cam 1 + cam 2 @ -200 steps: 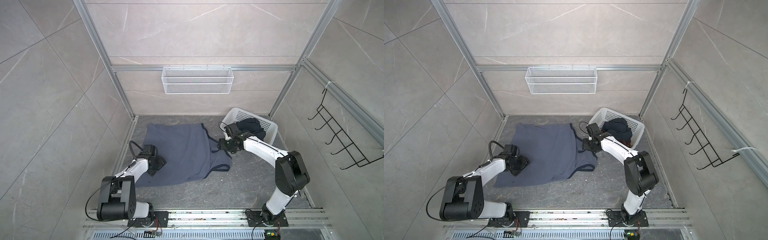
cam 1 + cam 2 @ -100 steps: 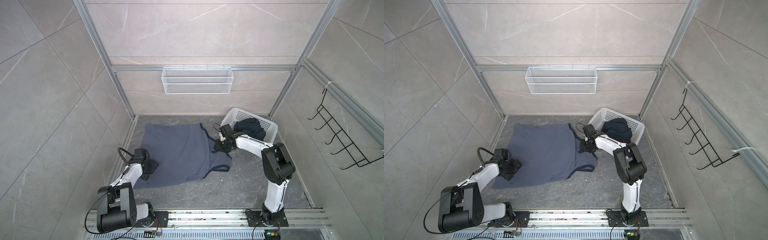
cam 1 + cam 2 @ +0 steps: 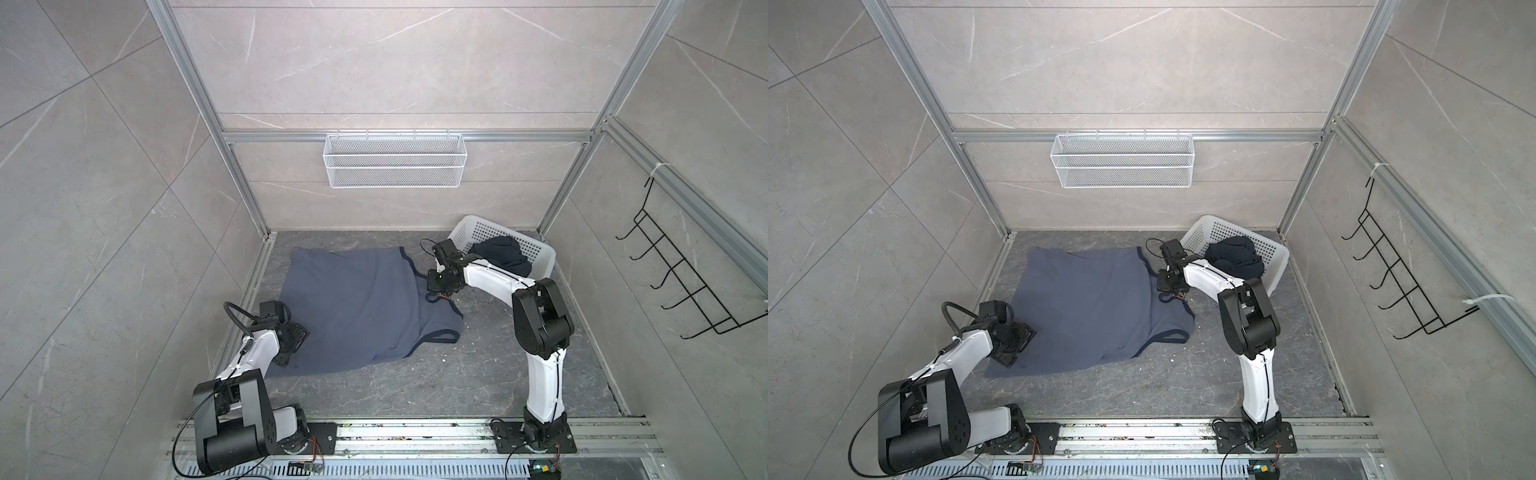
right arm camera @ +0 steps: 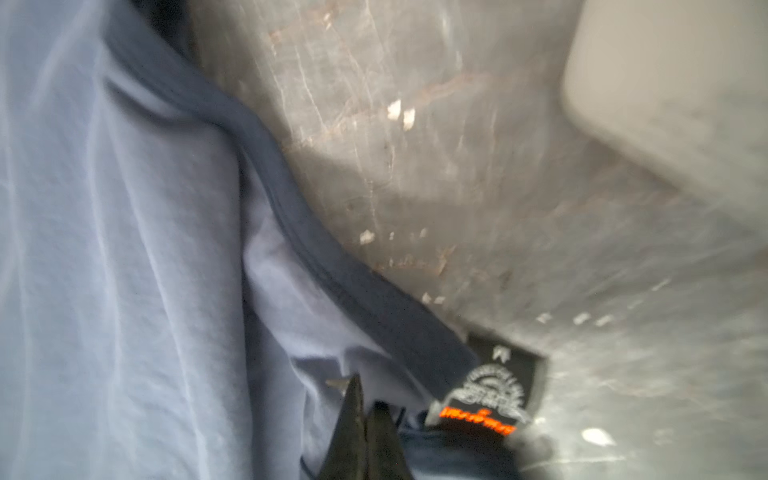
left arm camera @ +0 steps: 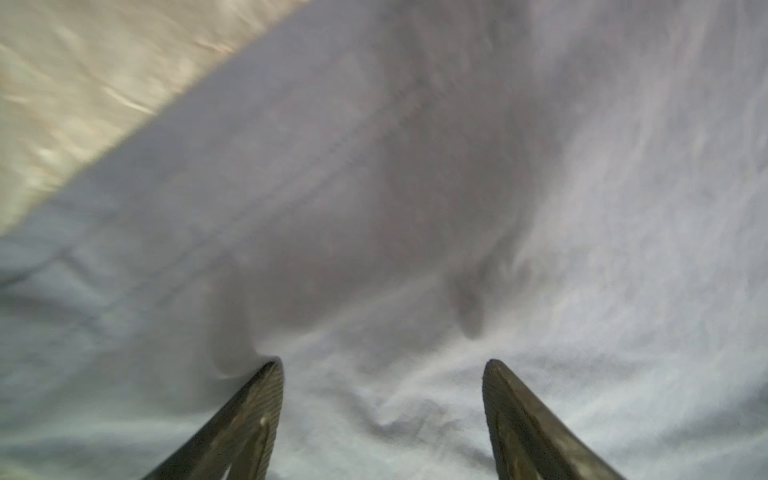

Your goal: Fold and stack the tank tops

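R gripper (image 4: 368,395) newly closed, hold unclear

Bare surface (image 3: 415,386): passable strip at 6 o'clock. Obstacles: white basket (image 3: 536,249) at 2 o'clock; slate-blue tank top (image 3: 357,307) spread centre to 9 o'clock.

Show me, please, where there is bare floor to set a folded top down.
Widest bare floor: between the near hem of the slate-blue tank top and the front rail. Another patch lies between the top and the right arm. Crowded: the right gripper beside the white basket.

Left end effector (image 5: 382,365) spread — right one (image 4: 368,390) (low) clamped.
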